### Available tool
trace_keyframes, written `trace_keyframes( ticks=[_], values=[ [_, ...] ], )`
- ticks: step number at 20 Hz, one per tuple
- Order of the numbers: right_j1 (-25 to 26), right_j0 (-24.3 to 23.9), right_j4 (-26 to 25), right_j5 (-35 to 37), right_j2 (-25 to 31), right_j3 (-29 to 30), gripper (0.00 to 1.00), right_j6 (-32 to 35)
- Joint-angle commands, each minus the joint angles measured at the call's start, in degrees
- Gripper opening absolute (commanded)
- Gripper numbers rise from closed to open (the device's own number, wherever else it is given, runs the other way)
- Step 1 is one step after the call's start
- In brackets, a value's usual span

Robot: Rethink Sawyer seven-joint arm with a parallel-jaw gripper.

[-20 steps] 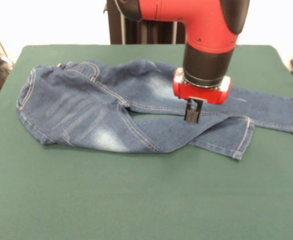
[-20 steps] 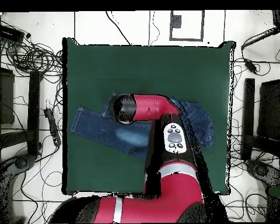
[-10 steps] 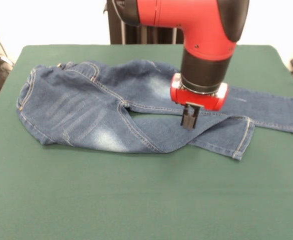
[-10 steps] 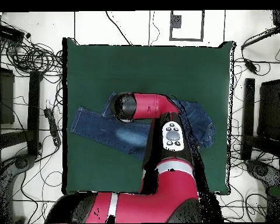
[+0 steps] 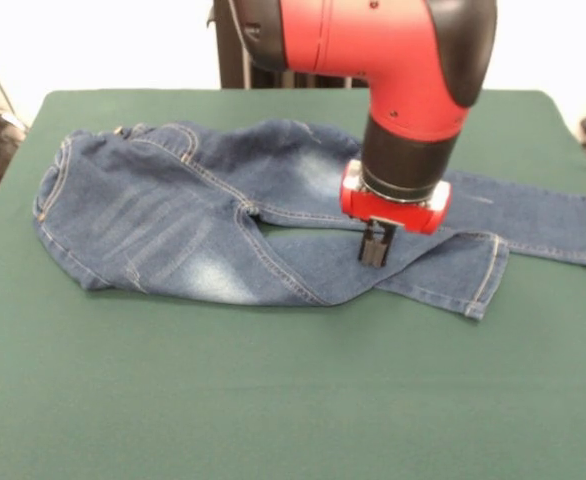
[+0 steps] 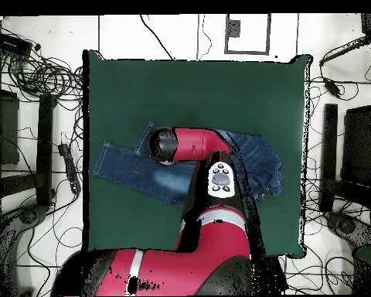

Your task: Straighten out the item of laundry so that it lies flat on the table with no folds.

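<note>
A large rectangular table (image 5: 273, 400) covered in dark green felt-like cloth carries a small pair of blue denim jeans (image 5: 173, 230). In the front view the waistband lies toward the left, the legs stretch right, and the near leg crosses over, its cuff short of the far leg's.

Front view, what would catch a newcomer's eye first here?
The bulky red and black arm comes down at upper centre, its tool over the crossed legs. Beneath it, small faded blue denim jeans lie rumpled across the dark green felt table, waistband at left.
</note>
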Motion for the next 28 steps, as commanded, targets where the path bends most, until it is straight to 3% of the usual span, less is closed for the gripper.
trace_keyframes(
  ticks=[1,8,18,28],
  values=[
    [0.30,3.43,4.67,0.93,0.40,-0.60,0.00,14.79],
    [-1.65,3.77,6.46,5.02,-0.32,-1.60,0.00,12.83],
    [-0.61,3.88,7.70,4.09,-1.17,-2.59,0.00,12.38],
    [0.05,5.19,9.30,8.37,-2.22,-6.25,0.00,12.79]
  ],
)
